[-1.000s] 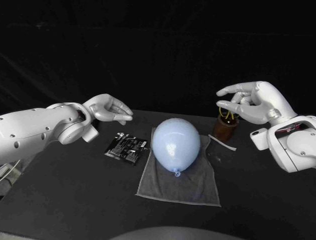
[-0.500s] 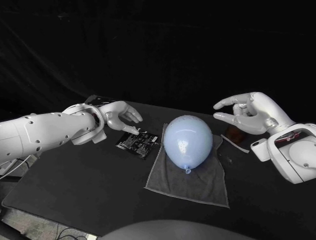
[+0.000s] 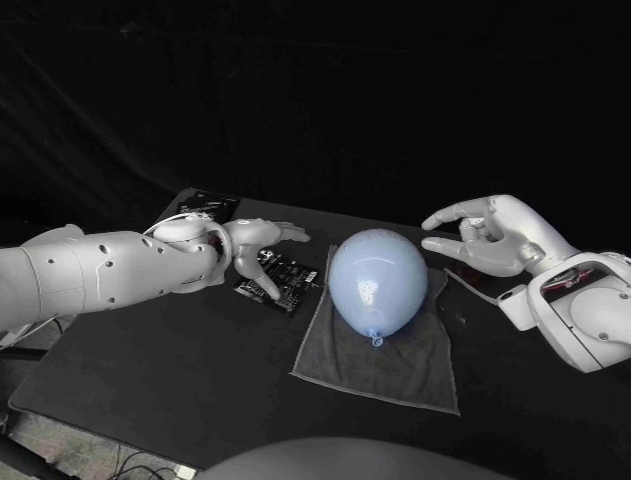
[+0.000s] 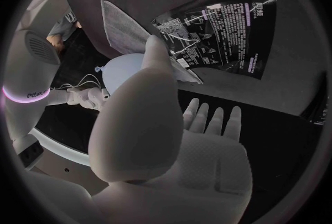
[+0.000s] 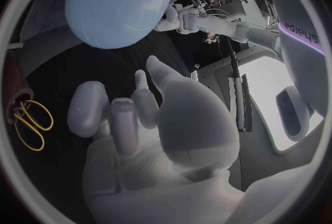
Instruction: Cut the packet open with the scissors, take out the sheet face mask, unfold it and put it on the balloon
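Two packets (image 3: 281,282), one balloon (image 3: 377,283) and one grey towel (image 3: 387,355) are counted on the counter (image 3: 157,370); the balloon is laid on the towel, one packet just beside it; one pair of scissors (image 5: 29,123) is shown by the right wrist view; the left robot hand (image 3: 252,243), above that packet, and the right robot hand (image 3: 491,236) are held spread, empty.

Two empty hands, fingers apart.
The left hand (image 3: 258,243) is held low, its fingers stretched forward and spread. The right hand (image 3: 491,234) is raised, fingers loosely bent, thumb standing off from them.
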Available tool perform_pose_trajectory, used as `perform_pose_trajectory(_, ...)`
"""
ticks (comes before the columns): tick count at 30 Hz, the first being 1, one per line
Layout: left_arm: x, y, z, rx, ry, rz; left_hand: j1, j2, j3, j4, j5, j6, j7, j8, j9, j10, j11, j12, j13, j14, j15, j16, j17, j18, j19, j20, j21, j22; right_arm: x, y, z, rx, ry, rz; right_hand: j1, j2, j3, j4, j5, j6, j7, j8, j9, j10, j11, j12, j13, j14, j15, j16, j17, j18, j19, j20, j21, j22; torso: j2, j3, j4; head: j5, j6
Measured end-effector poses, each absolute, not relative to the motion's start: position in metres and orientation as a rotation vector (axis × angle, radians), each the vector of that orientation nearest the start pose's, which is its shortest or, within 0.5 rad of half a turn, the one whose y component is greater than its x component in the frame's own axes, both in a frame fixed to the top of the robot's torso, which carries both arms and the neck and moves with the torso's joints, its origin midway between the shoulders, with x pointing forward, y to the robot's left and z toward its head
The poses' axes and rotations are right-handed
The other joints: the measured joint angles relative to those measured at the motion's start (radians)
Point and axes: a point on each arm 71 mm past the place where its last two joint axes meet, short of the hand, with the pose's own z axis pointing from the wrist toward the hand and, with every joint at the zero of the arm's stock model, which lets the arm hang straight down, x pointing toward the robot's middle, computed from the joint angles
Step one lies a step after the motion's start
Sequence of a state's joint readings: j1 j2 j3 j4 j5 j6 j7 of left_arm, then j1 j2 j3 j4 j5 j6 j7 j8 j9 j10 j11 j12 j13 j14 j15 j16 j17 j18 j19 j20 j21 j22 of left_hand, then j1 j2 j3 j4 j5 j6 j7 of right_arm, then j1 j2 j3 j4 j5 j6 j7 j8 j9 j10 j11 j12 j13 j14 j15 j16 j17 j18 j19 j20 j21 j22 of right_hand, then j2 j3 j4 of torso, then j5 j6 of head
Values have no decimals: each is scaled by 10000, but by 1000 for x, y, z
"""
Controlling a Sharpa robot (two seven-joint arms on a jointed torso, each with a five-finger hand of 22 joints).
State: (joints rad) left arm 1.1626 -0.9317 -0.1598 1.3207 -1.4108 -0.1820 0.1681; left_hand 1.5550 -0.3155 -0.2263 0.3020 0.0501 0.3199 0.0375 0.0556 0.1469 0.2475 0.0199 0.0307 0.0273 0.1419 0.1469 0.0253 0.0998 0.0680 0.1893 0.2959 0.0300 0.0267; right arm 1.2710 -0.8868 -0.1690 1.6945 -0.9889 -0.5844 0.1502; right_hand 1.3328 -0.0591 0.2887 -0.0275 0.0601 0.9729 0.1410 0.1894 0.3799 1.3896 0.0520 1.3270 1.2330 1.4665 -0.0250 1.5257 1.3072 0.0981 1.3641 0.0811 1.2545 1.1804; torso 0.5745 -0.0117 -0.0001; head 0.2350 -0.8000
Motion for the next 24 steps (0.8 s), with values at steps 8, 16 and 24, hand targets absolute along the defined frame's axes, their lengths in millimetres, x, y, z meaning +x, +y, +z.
perform_pose_trajectory(8,478,296,-265,3128,19460,-5167,-299,28,1,0,0,-469,21,-135,-174,-438,-92,1,-6,-242,-108,0,-94,-2,-93,-44,0,1,447,-179,-169,1520,15177,10553,0,0,27,28,0,-20,15,0,10,-41,31,-43,-33,-1,1,-20,1,-1,0,0,-37,-18,-9,7,-4,-67,-29)
perform_pose_trajectory(16,476,297,-272,3456,20063,-4633,-422,19,1,1,0,-1091,118,-256,-417,-908,-13,-83,-59,-356,-207,-37,-207,-1,-204,-3,0,-8,448,-179,-170,1553,15236,10489,-40,-40,27,28,0,-33,1,0,10,-74,-1,-55,-79,-2,2,-54,9,-2,-36,35,-84,-64,-23,1,16,-120,-61)
perform_pose_trajectory(24,474,298,-276,3587,20552,-4293,-738,19,1,0,0,-1924,-1,-342,-764,-1424,141,-125,-103,-658,-85,-79,-372,-1,-506,28,-41,-48,448,-180,-172,1591,15269,10442,-40,-40,55,55,0,-33,0,-1,21,-142,0,-155,-136,-3,3,-60,10,-3,-36,35,-117,-108,-22,-10,16,-156,-79)
